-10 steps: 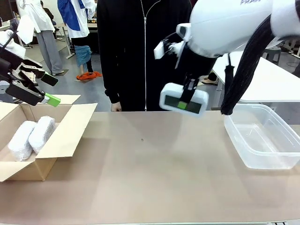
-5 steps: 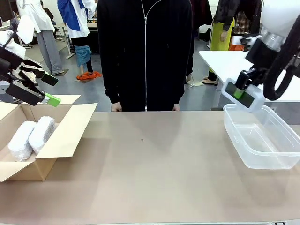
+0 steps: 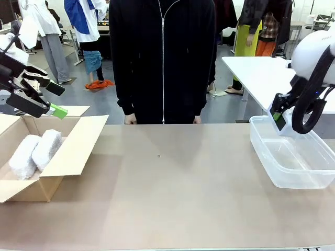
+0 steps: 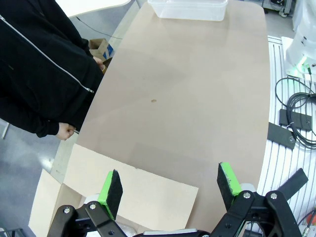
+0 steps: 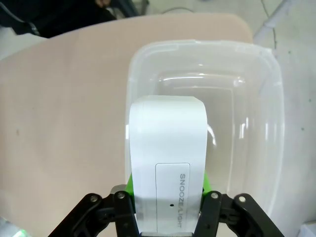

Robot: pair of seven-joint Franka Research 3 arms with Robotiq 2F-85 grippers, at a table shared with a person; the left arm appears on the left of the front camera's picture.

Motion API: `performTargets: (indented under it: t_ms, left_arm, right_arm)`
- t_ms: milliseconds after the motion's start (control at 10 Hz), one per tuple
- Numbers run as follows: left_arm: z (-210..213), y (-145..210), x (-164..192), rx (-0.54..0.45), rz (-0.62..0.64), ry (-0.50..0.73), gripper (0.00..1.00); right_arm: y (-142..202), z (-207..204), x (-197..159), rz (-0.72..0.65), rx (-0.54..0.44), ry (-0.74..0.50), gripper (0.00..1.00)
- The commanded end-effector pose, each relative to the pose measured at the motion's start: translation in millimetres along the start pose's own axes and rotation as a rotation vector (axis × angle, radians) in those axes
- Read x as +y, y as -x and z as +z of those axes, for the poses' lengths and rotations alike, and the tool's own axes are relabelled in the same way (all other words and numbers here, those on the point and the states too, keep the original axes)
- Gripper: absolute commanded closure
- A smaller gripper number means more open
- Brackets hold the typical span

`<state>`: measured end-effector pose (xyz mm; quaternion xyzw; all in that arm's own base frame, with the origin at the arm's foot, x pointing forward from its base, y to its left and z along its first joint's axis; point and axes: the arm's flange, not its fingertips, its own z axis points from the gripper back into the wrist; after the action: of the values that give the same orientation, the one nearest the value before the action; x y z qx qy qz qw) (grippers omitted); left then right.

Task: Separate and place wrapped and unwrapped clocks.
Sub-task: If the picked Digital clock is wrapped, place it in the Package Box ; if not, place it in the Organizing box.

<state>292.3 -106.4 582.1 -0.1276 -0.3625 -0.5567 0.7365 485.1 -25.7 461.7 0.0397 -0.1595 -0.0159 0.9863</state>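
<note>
Clock [image 5: 168, 163] work is nearing its last drop: the right gripper [image 5: 168, 197] is clamping the bare white clock, a smooth rounded plastic block, its long axis slanting across the gripper's pointing direction over the clear plastic tub [image 5: 269, 74] on the right side of the table [image 3: 172, 183]. The tub's open mouth is lying directly below the clock, so the coming move looks like a short lowering and release. In the front view that gripper [image 3: 279, 118] is hanging at the tub's far rim. Far to the left, the left gripper [image 3: 49, 99] is hovering with jaws spread wide, holding nothing, above a cardboard box [image 3: 68, 157] where two bubble-wrapped bundles [image 3: 34, 151] are lying side by side.
</note>
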Motion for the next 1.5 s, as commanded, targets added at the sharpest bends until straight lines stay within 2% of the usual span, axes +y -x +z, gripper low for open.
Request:
performTargets:
  t_ms: [0, 400, 700, 800, 900, 1200, 1400]
  left_arm:
    - [-2, -2, -2, -0.013, 0.012, -0.003, 0.0]
    - [-2, -2, -2, -0.013, 0.012, -0.003, 0.0]
    - [-2, -2, -2, -0.013, 0.012, -0.003, 0.0]
    - [-2, -2, -2, -0.013, 0.012, -0.003, 0.0]
    - [-2, -2, -2, -0.013, 0.012, -0.003, 0.0]
    - [-2, -2, -2, -0.013, 0.012, -0.003, 0.0]
    - [-2, -2, -2, -0.013, 0.012, -0.003, 0.0]
  right_arm:
    - [-1, -28, 6, -0.021, 0.05, 0.091, 0.49]
    - [8, -84, -1, -0.007, 0.137, 0.136, 0.49]
    - [12, -100, -3, -0.026, 0.154, 0.148, 0.49]
    - [12, -102, -5, -0.029, 0.178, 0.156, 0.18]
    - [11, -103, -6, -0.031, 0.179, 0.146, 0.0]
    - [11, -93, -12, -0.063, 0.193, 0.134, 0.0]
    - [11, -58, -11, -0.059, 0.17, 0.091, 0.0]
